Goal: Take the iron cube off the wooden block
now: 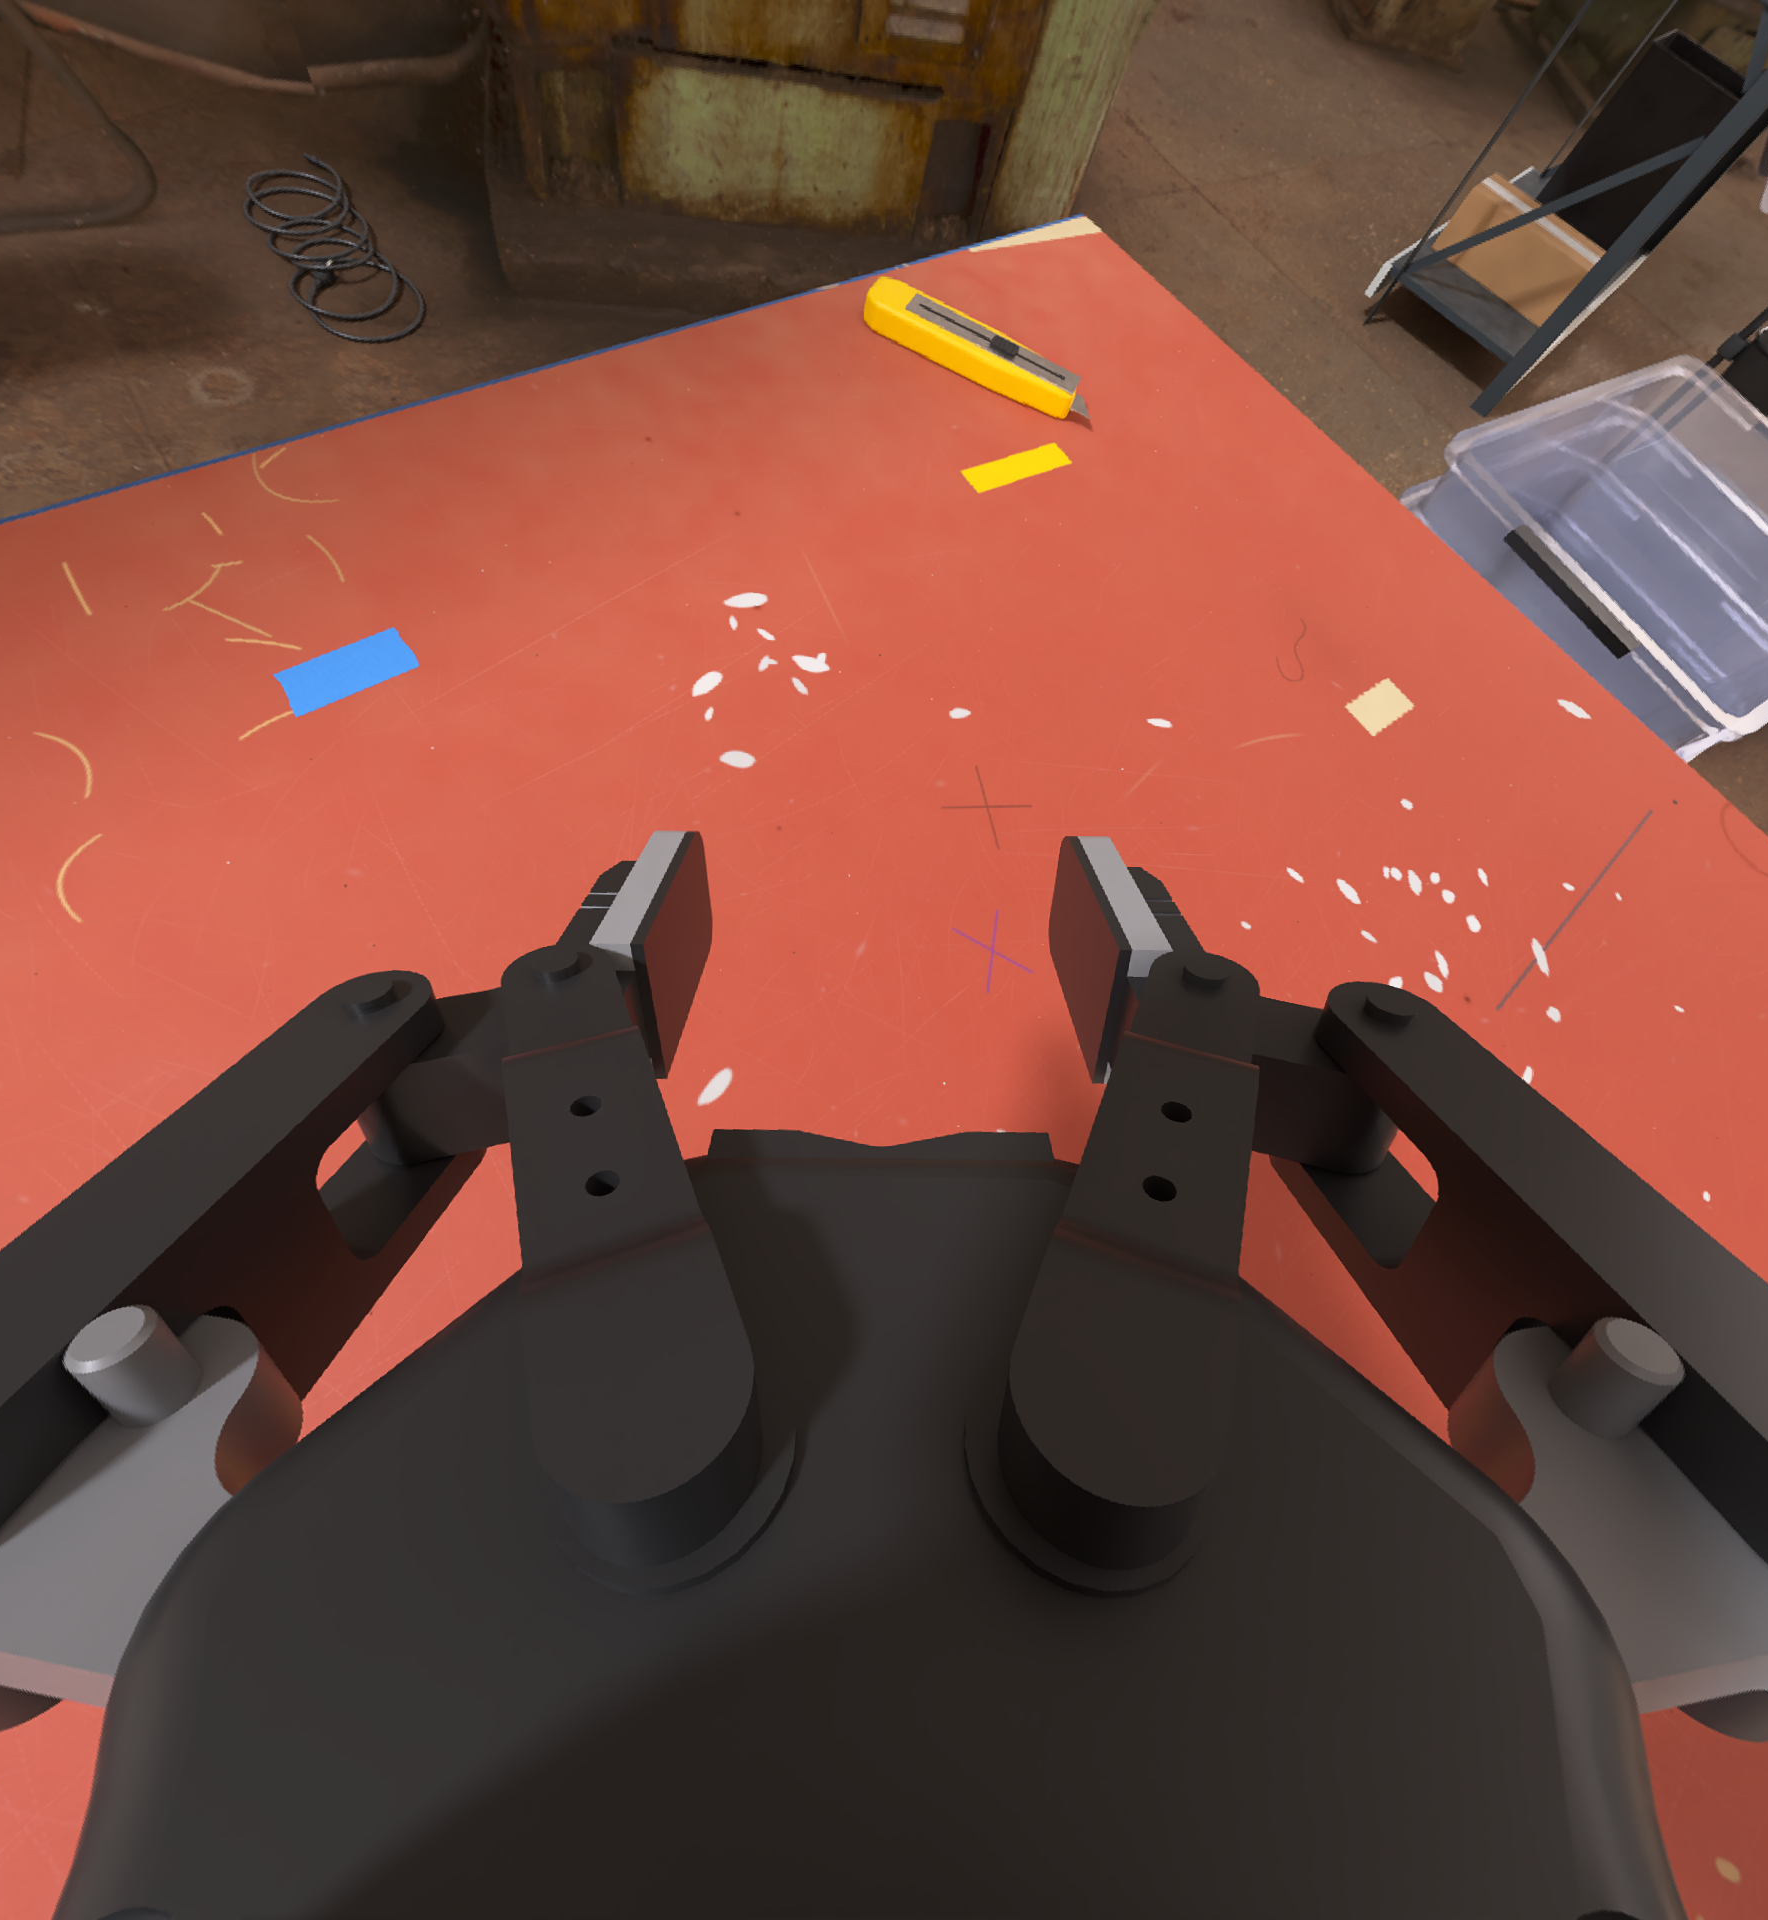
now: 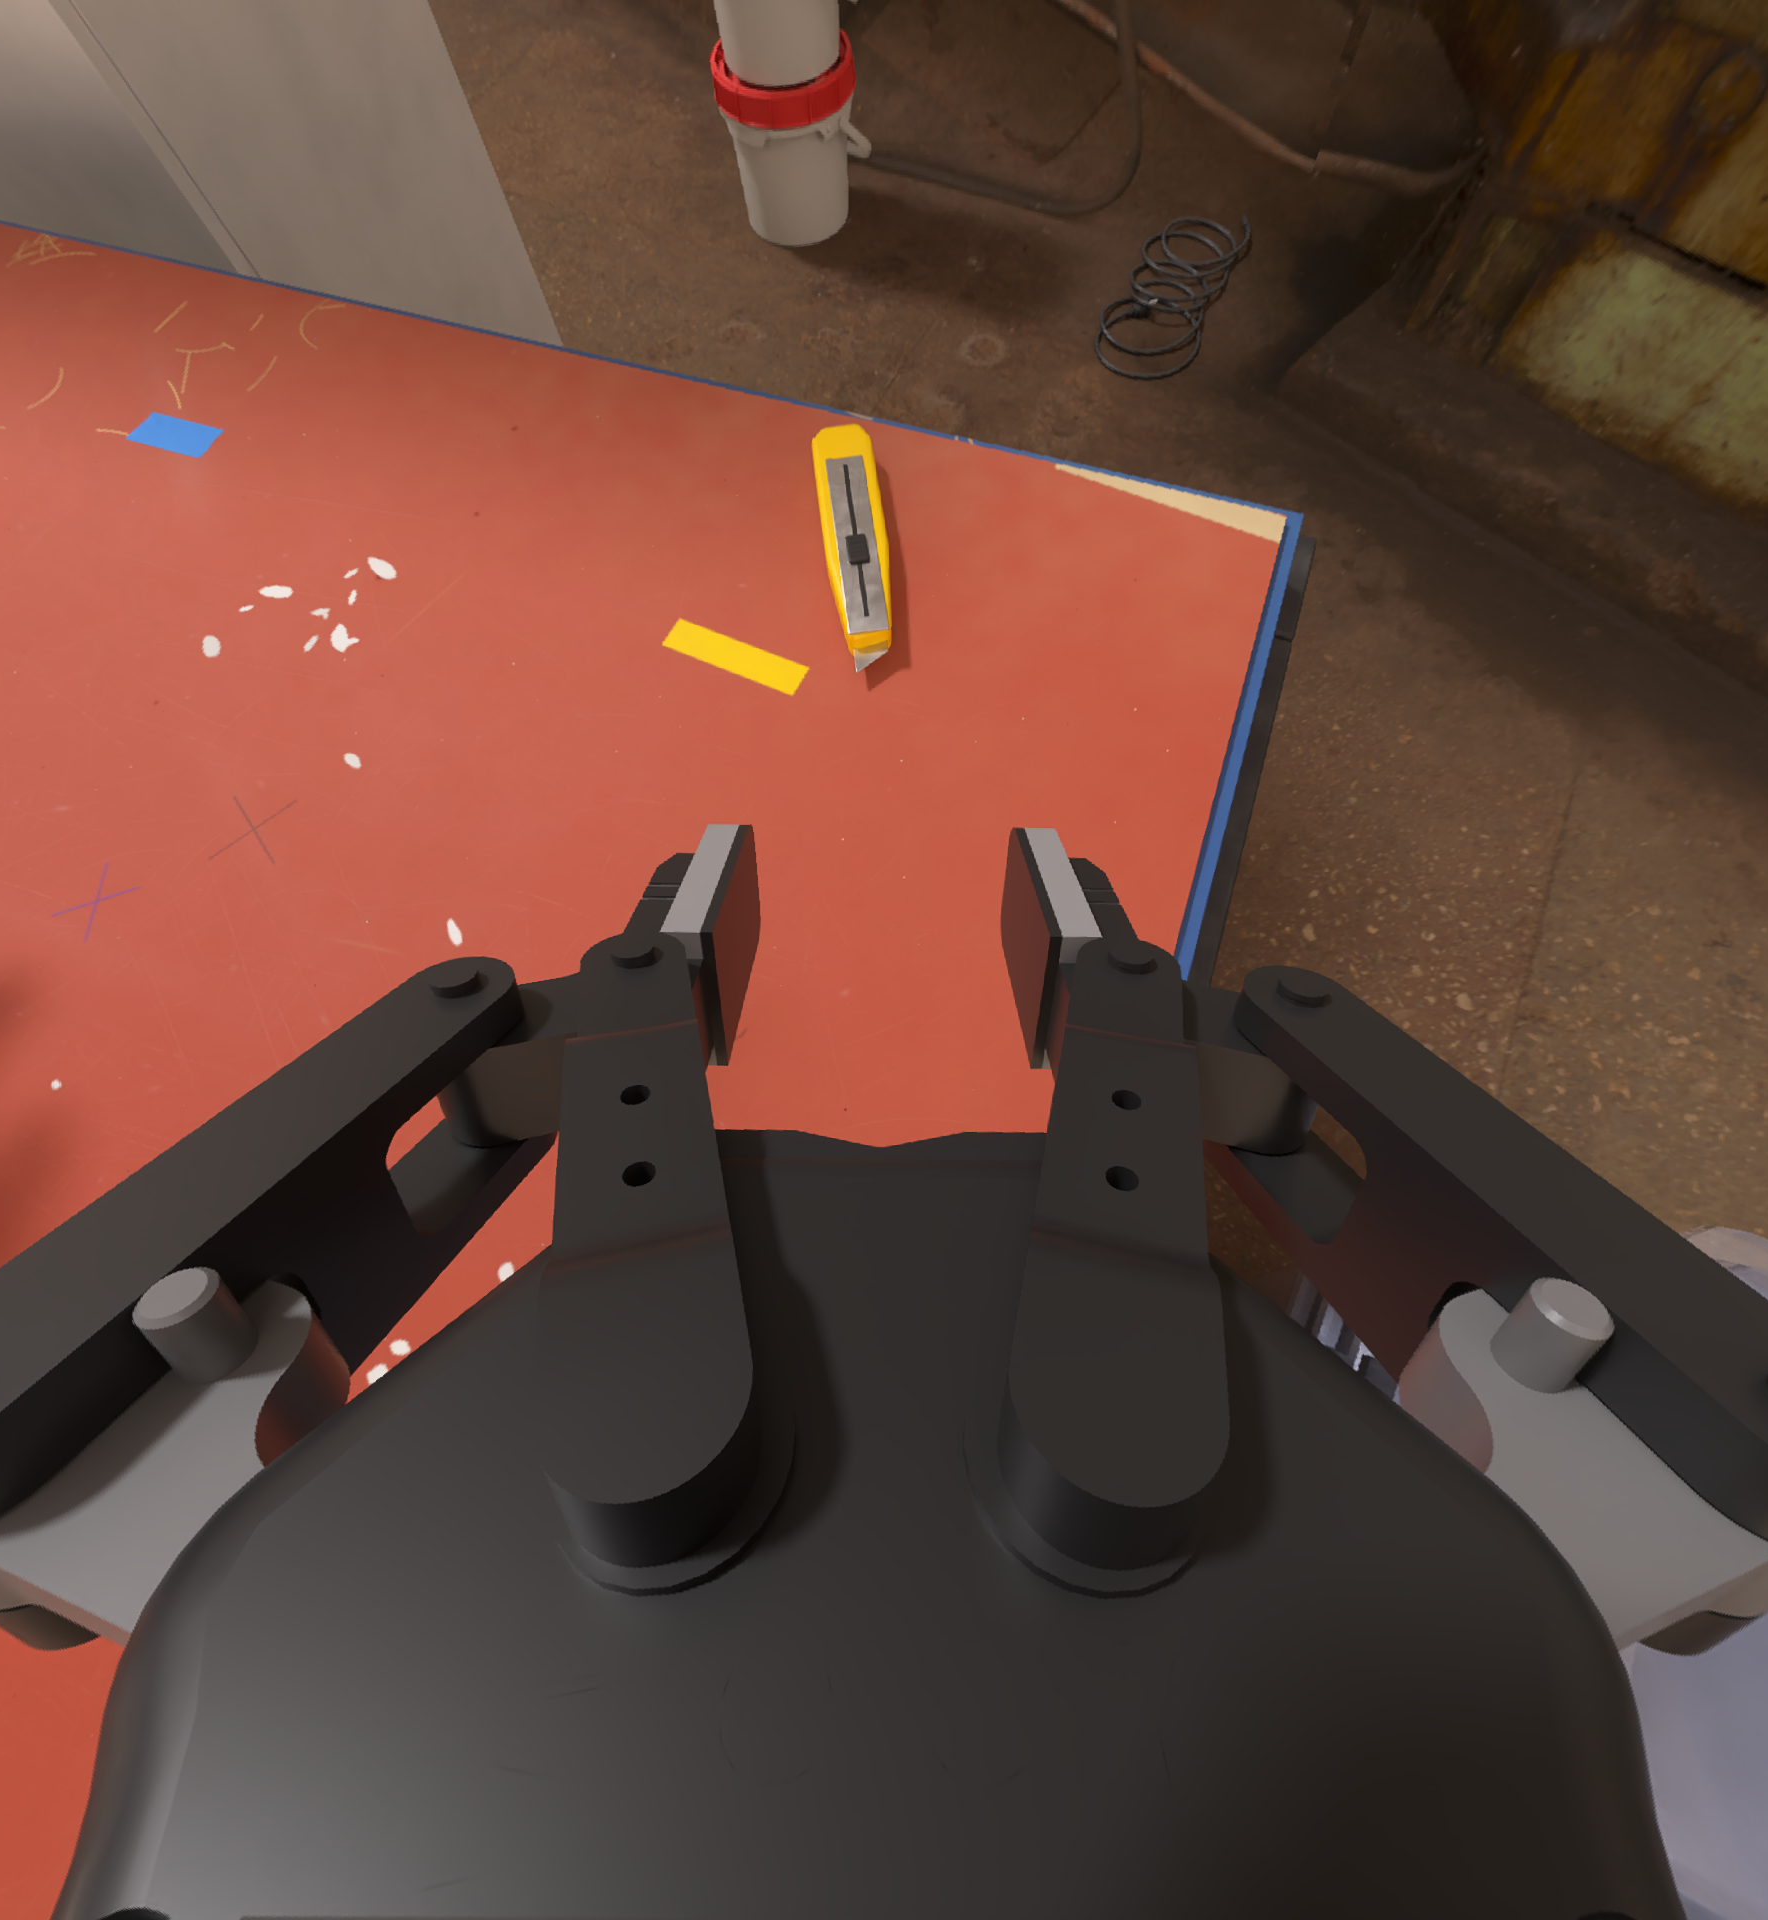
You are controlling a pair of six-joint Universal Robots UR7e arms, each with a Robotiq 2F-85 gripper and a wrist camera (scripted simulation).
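Observation:
Neither the iron cube nor the wooden block shows in either view. My left gripper is open and empty above the red table top. My right gripper is open and empty above the same red table top, close to its right edge. Nothing lies between the fingers of either gripper.
A yellow utility knife lies near the table's far edge, a yellow tape strip beside it. Blue tape is stuck at the left. A clear plastic bin stands off the right edge.

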